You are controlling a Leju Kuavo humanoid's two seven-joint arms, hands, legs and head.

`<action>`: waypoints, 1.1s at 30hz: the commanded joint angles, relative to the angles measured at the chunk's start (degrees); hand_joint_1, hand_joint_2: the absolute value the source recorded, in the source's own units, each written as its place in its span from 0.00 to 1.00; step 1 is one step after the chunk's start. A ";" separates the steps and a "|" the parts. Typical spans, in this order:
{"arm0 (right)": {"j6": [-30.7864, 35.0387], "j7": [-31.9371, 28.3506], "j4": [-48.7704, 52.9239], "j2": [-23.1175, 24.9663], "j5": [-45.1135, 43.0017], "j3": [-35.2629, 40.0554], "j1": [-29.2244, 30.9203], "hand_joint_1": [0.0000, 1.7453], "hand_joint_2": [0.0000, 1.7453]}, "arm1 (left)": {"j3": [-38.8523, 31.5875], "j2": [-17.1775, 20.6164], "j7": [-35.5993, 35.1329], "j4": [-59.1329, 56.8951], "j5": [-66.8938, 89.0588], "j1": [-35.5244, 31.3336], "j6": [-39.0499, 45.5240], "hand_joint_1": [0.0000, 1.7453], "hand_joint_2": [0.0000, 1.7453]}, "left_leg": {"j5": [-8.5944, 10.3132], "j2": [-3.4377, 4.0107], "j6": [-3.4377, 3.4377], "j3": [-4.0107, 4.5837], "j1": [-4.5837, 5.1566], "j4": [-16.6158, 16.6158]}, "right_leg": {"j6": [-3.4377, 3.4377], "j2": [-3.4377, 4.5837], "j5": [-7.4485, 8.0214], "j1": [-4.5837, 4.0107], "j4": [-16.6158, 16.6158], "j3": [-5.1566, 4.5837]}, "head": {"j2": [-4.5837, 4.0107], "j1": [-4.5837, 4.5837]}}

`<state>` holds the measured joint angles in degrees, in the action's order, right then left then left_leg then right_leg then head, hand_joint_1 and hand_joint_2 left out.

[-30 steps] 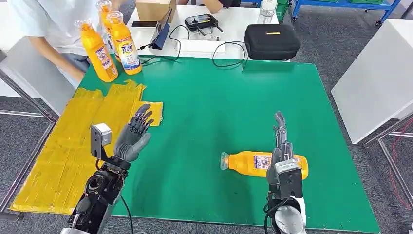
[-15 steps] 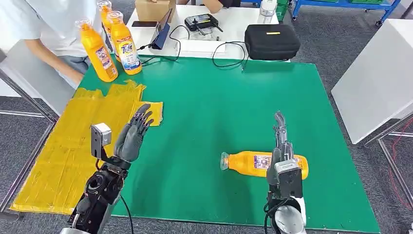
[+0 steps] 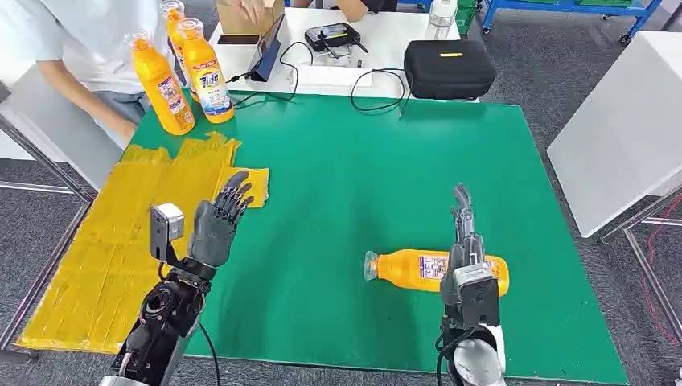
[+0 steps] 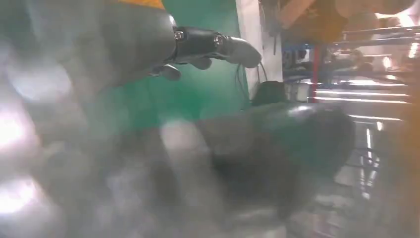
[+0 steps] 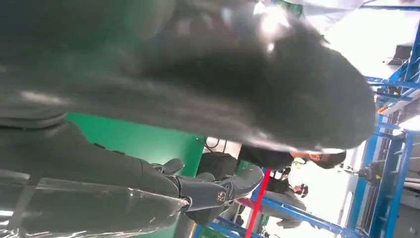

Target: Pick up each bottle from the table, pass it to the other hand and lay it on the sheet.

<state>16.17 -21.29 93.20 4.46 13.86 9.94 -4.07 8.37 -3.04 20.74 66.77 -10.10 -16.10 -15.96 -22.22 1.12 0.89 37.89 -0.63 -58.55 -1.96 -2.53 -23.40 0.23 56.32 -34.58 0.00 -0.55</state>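
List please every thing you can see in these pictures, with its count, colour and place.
lying bottle: 1, orange, on its side on the green table, near right.
standing bottles: 3, orange, upright at the far left corner.
sheet: 1, yellow, along the table's left side.
table: 1, green top.
black case: 1, on the white table behind.
cardboard box: 1, brown, white table.
phone: 1, black, white table.
person: 1, white shirt, far left.
left robot hand: 1, grey, fingers spread, raised beside the sheet, holding nothing.
right robot hand: 1, grey, fingers straight, over the lying bottle.
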 commanded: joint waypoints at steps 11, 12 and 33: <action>-0.06 -0.02 -2.88 0.30 -0.34 0.06 1.58 0.00 0.00 | 0.97 -0.07 -0.08 -3.67 0.14 -2.12 0.07 0.00 0.00 | -0.10 -0.07 -0.03 -0.30 0.02 0.06 | 0.05 0.19 -0.11 0.05 -0.04 0.30 | 0.00 0.00; -0.06 -0.02 -2.88 0.30 -0.34 0.06 1.58 0.00 0.00 | 0.97 -0.07 -0.08 -3.67 0.14 -2.12 0.07 0.00 0.00 | -0.07 -0.06 -0.02 -0.22 0.00 0.05 | 0.04 0.15 -0.07 0.03 -0.04 0.23 | 0.00 0.02; -0.06 -0.02 -2.88 0.30 -0.34 0.06 1.58 0.00 0.00 | 0.97 -0.07 -0.08 -3.67 0.14 -2.12 0.07 0.00 0.00 | -0.06 -0.06 -0.02 -0.20 0.01 0.05 | 0.04 0.14 -0.06 0.03 -0.04 0.20 | 0.00 0.00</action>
<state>16.17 -21.29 93.20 4.48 13.86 9.95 -4.00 8.37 -3.04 20.74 66.77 -10.10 -16.12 -15.98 -22.22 1.12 0.89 37.89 -0.63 -58.55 -1.96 -2.53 -23.40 0.23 56.32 -34.58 0.00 -0.55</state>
